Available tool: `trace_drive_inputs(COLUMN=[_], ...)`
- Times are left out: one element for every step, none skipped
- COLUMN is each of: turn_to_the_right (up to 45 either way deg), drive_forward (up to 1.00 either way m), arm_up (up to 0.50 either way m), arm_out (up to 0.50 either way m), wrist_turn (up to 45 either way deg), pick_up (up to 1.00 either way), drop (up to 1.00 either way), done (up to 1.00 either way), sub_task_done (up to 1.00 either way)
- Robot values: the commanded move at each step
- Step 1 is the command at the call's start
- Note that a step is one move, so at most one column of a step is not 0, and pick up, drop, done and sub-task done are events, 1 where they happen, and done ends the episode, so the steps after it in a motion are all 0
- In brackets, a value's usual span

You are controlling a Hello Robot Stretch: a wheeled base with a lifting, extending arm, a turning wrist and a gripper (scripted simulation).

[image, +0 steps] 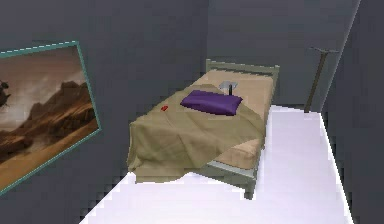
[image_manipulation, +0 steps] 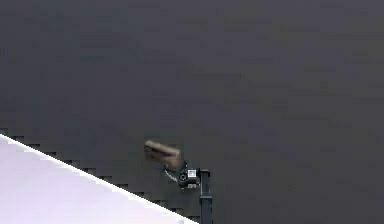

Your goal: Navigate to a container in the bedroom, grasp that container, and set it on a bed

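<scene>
Arm side view: dark arm (image_manipulation: 204, 203) rising from the bottom edge, just right of the middle. At its far end, the hand (image_manipulation: 177, 171), holding a brown boxy object (image_manipulation: 163, 153). Hangs there clear of the floor (image_manipulation: 50, 185), against the dark grey wall (image_manipulation: 250, 70), tilted down toward the view's right. By shape and colour, could be the container; too blurred to make out a lid or an opening. Cannot tell how the hand's fingers are set on it. Pale floor in the lower left corner of that view, below and left of the object.

Forward view: single bed (image: 245, 176) ahead, standing in the corner of the room, headboard toward the far wall. Draped with a tan blanket (image: 180, 140), hanging over the near left corner down to the floor. Purple pillow (image: 212, 101) lying on top around the middle. Just behind the pillow, well short of the headboard, a small grey thing (image: 232, 85), too small to name. Small red speck (image: 164, 107) on the blanket, left of the pillow. On the left wall, a landscape painting (image: 40, 112) in browns, in a teal frame. Right of the bed, near the far wall, a thin dark pole (image: 321, 80) standing upright.
</scene>
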Motion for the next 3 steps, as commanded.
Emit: trace_drive_inputs(turn_to_the_right=[0.0,0.0,0.0], drive_forward=[0.00,0.00,0.00], arm_up=[0.50,0.00,0.00], arm_out=[0.00,0.00,0.00], wrist_turn=[0.0,-45.0,-45.0], pick_up=[0.00,0.00,0.00], drop=[0.00,0.00,0.00], done=[0.00,0.00,0.00], sub_task_done=[0.00,0.00,0.00])
